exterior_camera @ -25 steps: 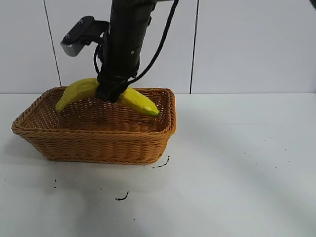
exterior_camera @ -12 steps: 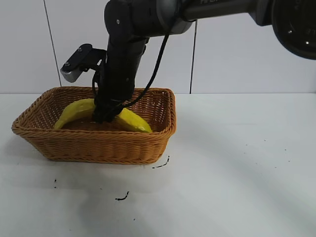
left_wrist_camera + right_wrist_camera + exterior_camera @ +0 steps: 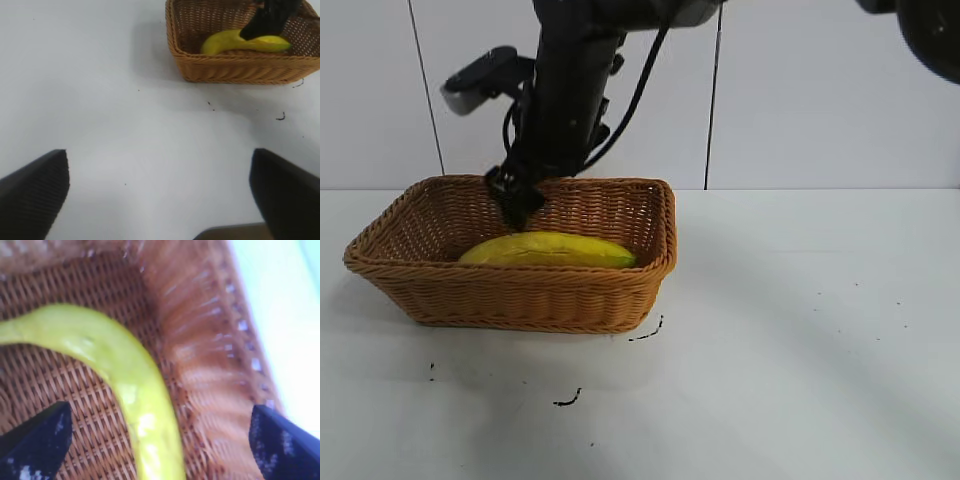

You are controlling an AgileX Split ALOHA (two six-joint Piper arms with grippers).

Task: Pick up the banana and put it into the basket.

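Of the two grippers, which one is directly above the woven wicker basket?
The right gripper: open, above the yellow banana in the tan basket. The left gripper is over bare table.

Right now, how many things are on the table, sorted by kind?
Banana: 1, lying in the basket
Basket: 1
Total: 2
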